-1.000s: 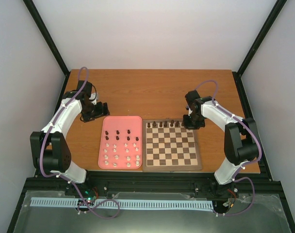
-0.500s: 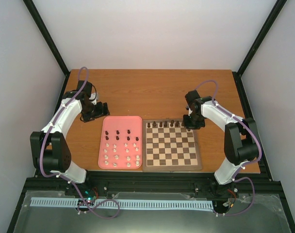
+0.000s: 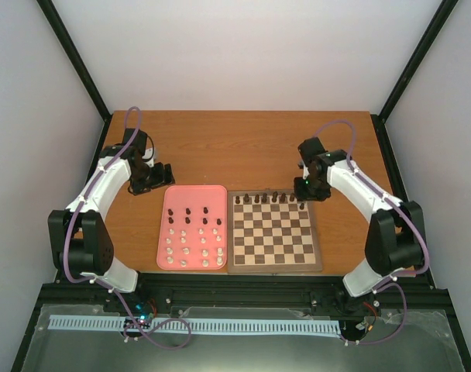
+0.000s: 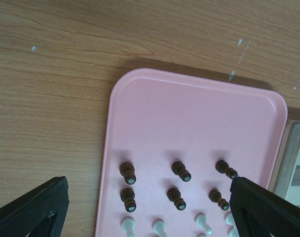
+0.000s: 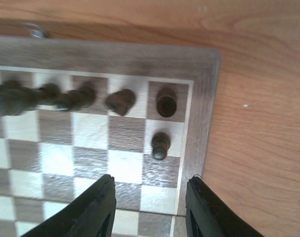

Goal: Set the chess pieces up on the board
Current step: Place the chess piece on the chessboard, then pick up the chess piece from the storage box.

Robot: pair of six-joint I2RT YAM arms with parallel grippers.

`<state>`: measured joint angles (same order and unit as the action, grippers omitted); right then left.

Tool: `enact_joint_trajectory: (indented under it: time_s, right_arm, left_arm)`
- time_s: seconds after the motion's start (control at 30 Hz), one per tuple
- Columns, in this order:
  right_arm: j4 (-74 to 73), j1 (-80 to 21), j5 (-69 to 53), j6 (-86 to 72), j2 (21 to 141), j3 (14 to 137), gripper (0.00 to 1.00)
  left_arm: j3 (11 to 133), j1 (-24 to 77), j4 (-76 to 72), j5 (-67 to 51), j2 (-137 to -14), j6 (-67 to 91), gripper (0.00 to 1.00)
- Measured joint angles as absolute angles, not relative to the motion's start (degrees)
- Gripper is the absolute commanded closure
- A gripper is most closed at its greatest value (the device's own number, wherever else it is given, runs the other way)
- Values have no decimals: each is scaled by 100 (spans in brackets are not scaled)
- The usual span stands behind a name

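- Plain white walls and black frame posts close in a brown wooden table, seen from above.
- The board lies just right of the table's middle. Its 9 o'clock edge sits against a pink tray.
- A line of dark pieces stands along the board's 12 o'clock row and reaches the 1 o'clock corner square.
- One single dark peg stands upright a row nearer, directly at 6 o'clock from the corner piece. It touches nothing else.
- The rest of the board's squares are bare.
- On the tray, the tray's dark pieces stand in short rows in its 12 o'clock half, with some spots empty.
- The white pieces fill the tray's 6 o'clock half in rows.
- The left gripper hangs above the tray's 11 o'clock corner. Its fingers are spread as wide as they go and grasp nothing. Its wrist view looks down between them at the tray's dark pieces.
- The right gripper hovers over the board's 1 o'clock corner. Its fingers are released and parted, with only board squares between them. The single dark peg stands free just beyond the fingertips.
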<state>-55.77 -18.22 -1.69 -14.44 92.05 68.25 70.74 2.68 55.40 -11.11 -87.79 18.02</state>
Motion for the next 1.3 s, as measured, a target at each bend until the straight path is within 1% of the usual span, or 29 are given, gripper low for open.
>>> enact_joint_trajectory:
  time_s: [0.13,0.27,0.47,0.67,0.77,0.87,1.3]
  right_arm:
    - [-5916,-2161,-64,-1441,8892,7424,60]
    - [-6200,-2895,-16,-1424,9045,8337,60]
    - [-6171,-4125,-196,-1192,10324,9601,60]
    - [-6191,-4871,-506,-871,11734,10471,60]
    - [-6281,-5120,-582,-722,12274,10908,60]
    - [-6359,-5269,-657,-642,12558,11148,60]
    - [-6534,-5323,-864,-561,12971,11159,60]
  left_arm:
    - [7078,268,5542,-1103,-8779,1802,0]
    - [7078,268,5544,-1100,-8779,1802,0]
    - [7078,268,5544,-1098,-8779,1804,0]
    - [7078,268,5544,-1094,-8777,1804,0]
    - [7078,268,5544,-1094,-8772,1804,0]
    - [7078,268,5544,-1096,-8748,1802,0]
    - [7026,268,5531,-1125,-8689,1804,0]
